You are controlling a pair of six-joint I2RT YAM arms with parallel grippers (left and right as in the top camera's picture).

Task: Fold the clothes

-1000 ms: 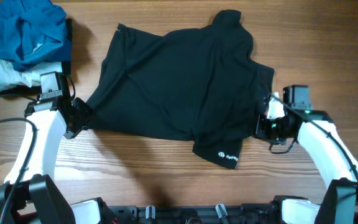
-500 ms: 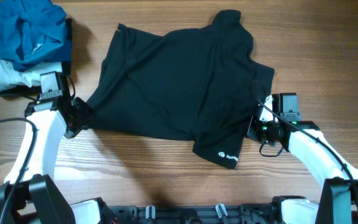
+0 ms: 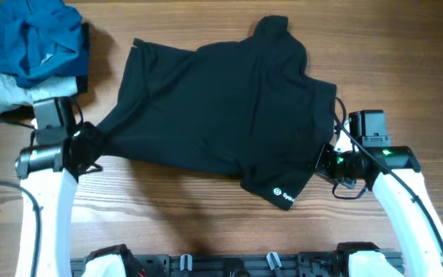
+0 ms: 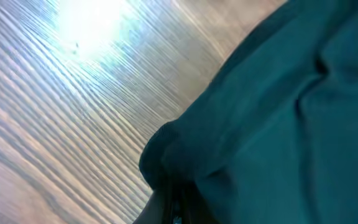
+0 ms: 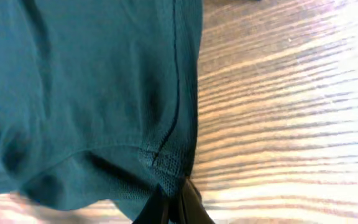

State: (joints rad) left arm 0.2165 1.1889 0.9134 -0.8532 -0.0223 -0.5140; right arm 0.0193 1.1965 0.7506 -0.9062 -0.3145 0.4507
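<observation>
Overhead: black shirt (image 3: 221,108) lies spread on the wooden table (image 3: 168,223), pinched at both sides.
Its left edge is clamped tight in the left gripper (image 3: 91,145), its right hem in the right gripper (image 3: 323,158), with fabric bunched at both jaws.

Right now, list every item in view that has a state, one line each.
black shirt, spread open, wrinkled, pinched at both side edges
left end effector, shut on the black shirt's edge
right end effector, shut on the black shirt's edge
bright blue garment, crumpled heap
</observation>
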